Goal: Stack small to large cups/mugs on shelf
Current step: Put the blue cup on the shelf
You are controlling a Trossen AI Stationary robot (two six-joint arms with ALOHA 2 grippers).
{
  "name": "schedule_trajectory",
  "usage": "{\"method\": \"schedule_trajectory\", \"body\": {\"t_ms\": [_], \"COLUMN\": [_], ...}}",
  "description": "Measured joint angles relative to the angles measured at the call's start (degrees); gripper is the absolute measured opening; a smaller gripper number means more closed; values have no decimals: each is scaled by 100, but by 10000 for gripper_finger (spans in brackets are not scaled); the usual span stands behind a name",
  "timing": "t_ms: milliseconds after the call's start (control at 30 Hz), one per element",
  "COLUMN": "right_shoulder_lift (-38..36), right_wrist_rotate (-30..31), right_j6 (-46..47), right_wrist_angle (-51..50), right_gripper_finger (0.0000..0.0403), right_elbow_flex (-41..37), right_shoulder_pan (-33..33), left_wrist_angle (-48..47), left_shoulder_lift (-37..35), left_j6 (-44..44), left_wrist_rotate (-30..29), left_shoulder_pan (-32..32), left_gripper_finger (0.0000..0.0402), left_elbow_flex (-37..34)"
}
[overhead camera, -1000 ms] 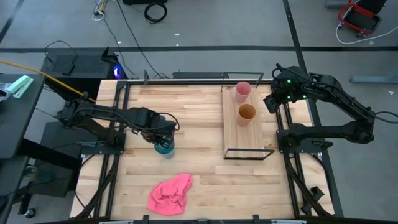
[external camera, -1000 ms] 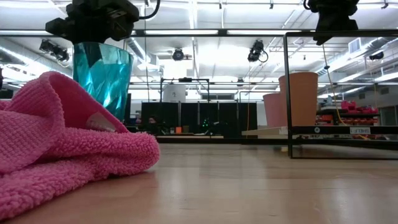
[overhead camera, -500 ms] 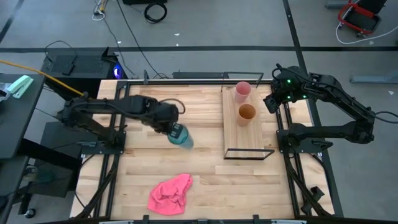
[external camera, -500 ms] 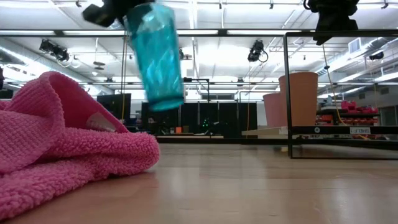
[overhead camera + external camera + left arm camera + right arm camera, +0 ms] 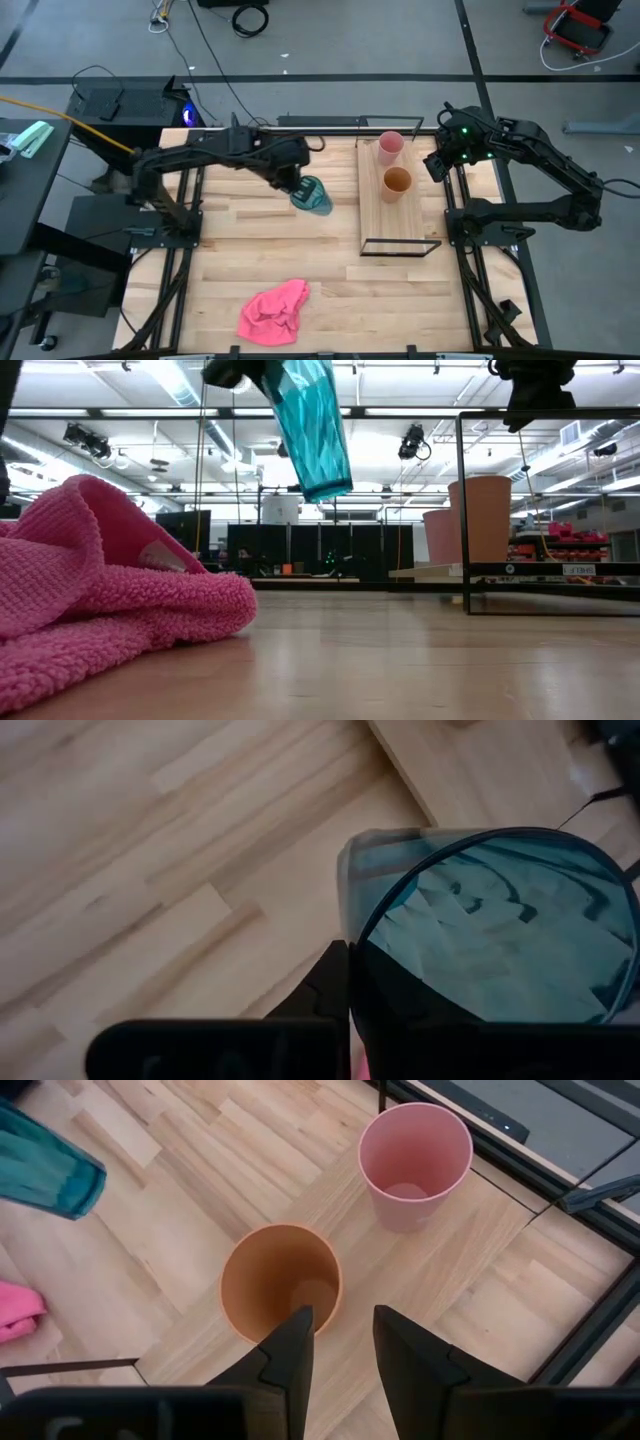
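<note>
My left gripper point(image 5: 298, 186) is shut on the translucent teal cup point(image 5: 315, 196), held high above the table just left of the shelf; the cup also shows in the low view point(image 5: 312, 428). The pink cup point(image 5: 390, 147) and the orange cup point(image 5: 397, 183) stand upright on their bases on the pale wood shelf point(image 5: 390, 222), pink at the far end. My right gripper point(image 5: 343, 1342) is open and empty, above the shelf's right side beside the orange cup point(image 5: 281, 1285). My left gripper holds the teal cup by its rim point(image 5: 352, 935). One finger point(image 5: 328, 982) lies on the outside of the wall; the other seems to be inside, dark through the plastic. The cup is lifted clear and tilted, its base point(image 5: 326, 490) pointing down toward the shelf.
A crumpled pink cloth point(image 5: 273, 312) lies near the table's front edge and fills the left of the low view point(image 5: 110, 590). The shelf's thin black wire frame point(image 5: 400, 246) rises at its near end and at its far end.
My left gripper has lifted the teal cup off the table and carried it up and toward the far right, toward the shelf. The cup has tipped from upright to slanting. My right arm has kept still.
</note>
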Motion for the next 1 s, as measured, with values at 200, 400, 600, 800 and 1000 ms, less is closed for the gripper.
{"method": "schedule_trajectory", "body": {"t_ms": [200,400,600,800,1000], "right_shoulder_lift": [0,0,0,0,0], "right_wrist_rotate": [-2,-2,-2,-2,-129], "right_j6": [0,0,-1,0,0], "right_wrist_angle": [-1,-2,-2,-2,10], "right_gripper_finger": [115,115,115,115,115], "right_elbow_flex": [0,0,0,0,0], "right_shoulder_pan": [0,2,2,0,26], "left_wrist_angle": [-403,-419,-407,-363,-341], "left_shoulder_lift": [818,1458,1801,2099,2321], "left_j6": [487,820,861,886,895], "left_wrist_rotate": [140,337,359,359,356], "left_shoulder_pan": [135,160,153,24,-41], "left_gripper_finger": [12,12,12,12,12], "left_elbow_flex": [931,1487,1777,2061,2056]}}
